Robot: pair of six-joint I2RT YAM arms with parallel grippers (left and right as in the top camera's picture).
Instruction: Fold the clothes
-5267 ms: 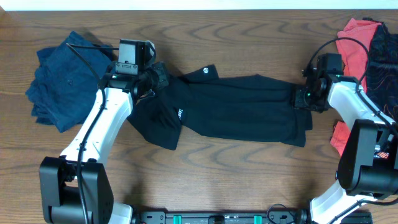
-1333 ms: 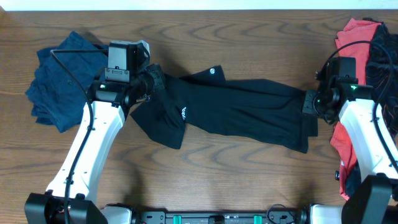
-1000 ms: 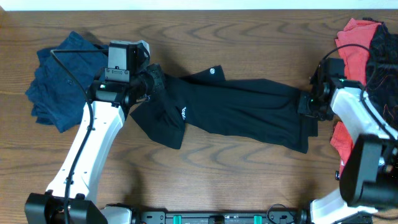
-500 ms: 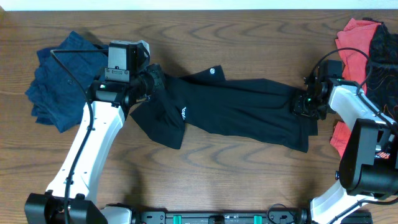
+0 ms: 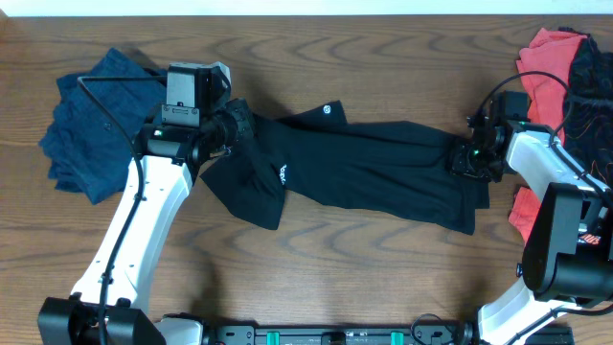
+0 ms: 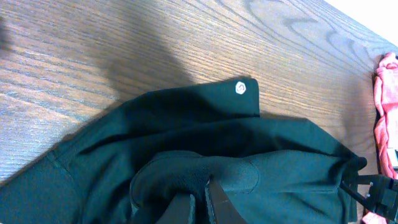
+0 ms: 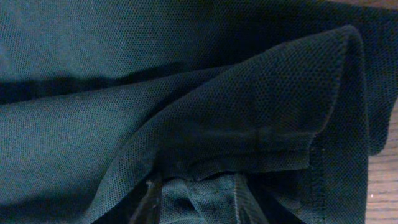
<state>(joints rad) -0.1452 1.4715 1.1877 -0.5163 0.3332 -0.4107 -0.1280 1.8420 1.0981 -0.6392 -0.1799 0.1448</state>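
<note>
The black shirt [image 5: 364, 168] lies stretched left to right across the table, a white round logo [image 5: 327, 109] on its upper edge. My left gripper [image 5: 236, 123] is shut on the shirt's bunched left end; in the left wrist view its fingers [image 6: 199, 205] pinch the fabric, with the logo [image 6: 240, 88] beyond. My right gripper [image 5: 464, 158] sits over the shirt's right end. In the right wrist view its fingers [image 7: 194, 193] stand apart with a fold of black mesh fabric [image 7: 249, 124] between them. A red shirt [image 5: 544, 62] and a black garment with orange print [image 5: 586, 96] lie at the far right.
A dark navy-blue folded garment [image 5: 91, 120] lies at the far left, beside my left arm. The red shirt also shows at the right edge of the left wrist view [image 6: 385, 118]. Bare wooden table [image 5: 364, 268] runs along the front.
My right gripper is still over the shirt's right end. The left arm and the shirt's left end have not moved in the last second.
</note>
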